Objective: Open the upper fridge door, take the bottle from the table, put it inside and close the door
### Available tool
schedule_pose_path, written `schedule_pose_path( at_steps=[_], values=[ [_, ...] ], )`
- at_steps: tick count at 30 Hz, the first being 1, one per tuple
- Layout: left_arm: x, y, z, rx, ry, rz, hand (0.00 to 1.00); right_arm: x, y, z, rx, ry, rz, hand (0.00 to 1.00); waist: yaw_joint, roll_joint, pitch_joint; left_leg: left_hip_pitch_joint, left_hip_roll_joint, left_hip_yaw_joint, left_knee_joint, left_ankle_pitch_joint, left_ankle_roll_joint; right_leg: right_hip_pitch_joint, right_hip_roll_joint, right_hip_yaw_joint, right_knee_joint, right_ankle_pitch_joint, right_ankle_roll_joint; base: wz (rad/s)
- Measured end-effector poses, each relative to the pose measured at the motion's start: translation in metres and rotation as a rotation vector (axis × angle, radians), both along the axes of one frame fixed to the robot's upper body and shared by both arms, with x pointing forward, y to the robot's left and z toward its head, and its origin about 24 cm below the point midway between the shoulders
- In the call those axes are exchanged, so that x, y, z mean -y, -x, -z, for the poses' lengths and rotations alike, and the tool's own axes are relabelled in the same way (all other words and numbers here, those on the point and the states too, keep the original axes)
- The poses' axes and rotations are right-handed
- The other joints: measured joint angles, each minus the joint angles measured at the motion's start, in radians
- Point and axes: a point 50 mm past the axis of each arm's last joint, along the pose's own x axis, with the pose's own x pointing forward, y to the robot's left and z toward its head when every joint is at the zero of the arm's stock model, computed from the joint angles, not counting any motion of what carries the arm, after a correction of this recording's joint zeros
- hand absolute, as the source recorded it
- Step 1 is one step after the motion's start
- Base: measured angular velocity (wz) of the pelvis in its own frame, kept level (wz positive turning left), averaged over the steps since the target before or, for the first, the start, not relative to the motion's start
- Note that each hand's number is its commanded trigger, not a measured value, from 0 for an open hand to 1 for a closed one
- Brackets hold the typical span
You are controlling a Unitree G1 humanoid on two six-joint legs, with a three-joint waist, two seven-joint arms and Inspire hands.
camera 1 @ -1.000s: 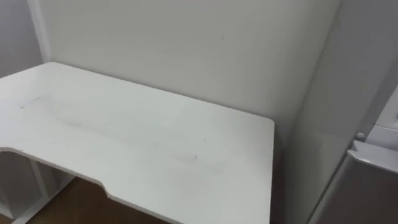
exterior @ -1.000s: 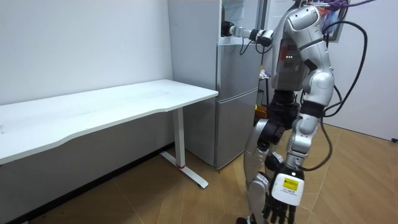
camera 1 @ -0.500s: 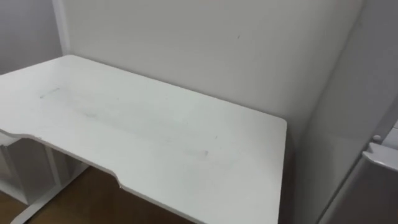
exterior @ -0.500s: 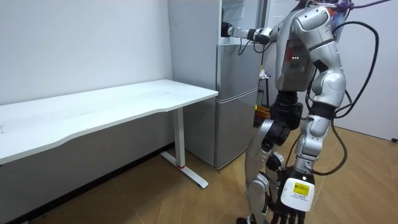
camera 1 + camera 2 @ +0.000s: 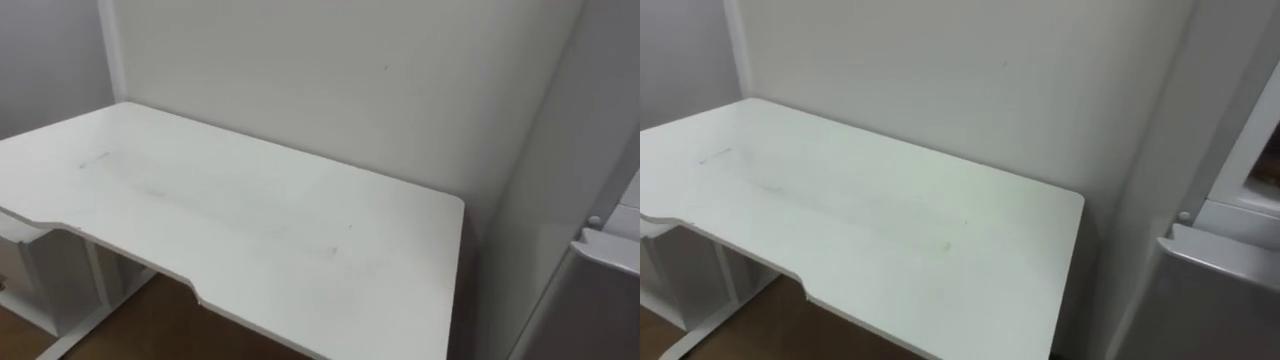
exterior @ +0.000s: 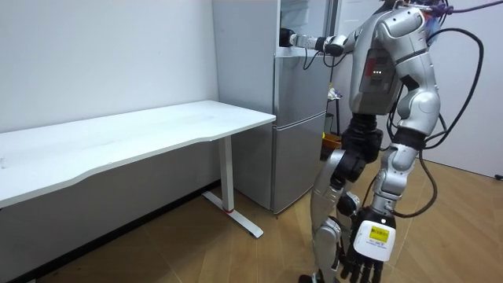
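In the left eye view, a flat, matte white table (image 5: 250, 230) with a notched front edge runs from 9 o'clock to the centre. The smooth grey fridge (image 5: 600, 310) stands at 4 o'clock, just beside the table's end. In the room view, the right hand (image 6: 288, 37) reaches high, near 12 o'clock, at the fridge's upper compartment, so it is the nearer one. Its fingers are too small to read, and I cannot tell whether it holds the bottle. The left hand (image 6: 360, 263) hangs at 5 o'clock, fingers loose and empty. The right eye view puts the fridge's boxy ledge at 3 o'clock.
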Motion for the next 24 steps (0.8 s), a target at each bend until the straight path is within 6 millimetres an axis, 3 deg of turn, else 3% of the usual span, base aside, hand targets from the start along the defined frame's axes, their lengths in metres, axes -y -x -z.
schedule_pose_path(
  at_steps=[6, 13, 24],
  values=[
    [0.000, -0.001, 0.000, 0.012, 0.004, -0.012, 0.00, -0.001, 0.001, 0.005, 0.001, -0.016, -0.052, 0.00, -0.012, -0.008, 0.0007, 0.017, -0.002, 0.001, -0.012, -0.003, 0.000, 0.021, -0.001, 0.004, 0.001, -0.001, 0.002, -0.01],
    [0.000, 0.001, 0.000, 0.015, 0.010, -0.031, 0.00, -0.002, 0.001, 0.007, 0.005, -0.034, -0.085, 0.00, -0.015, 0.005, 0.0071, 0.058, -0.002, 0.002, -0.033, -0.004, -0.001, 0.050, -0.001, 0.007, -0.006, -0.003, 0.005, 0.00],
    [0.001, 0.002, 0.000, 0.009, 0.010, -0.031, 0.00, -0.010, 0.000, 0.003, 0.031, -0.016, -0.153, 0.00, -0.033, 0.022, -0.0001, 0.074, -0.003, 0.013, -0.045, -0.003, -0.001, 0.065, 0.000, 0.012, -0.016, -0.003, 0.005, -0.02]
  ],
)
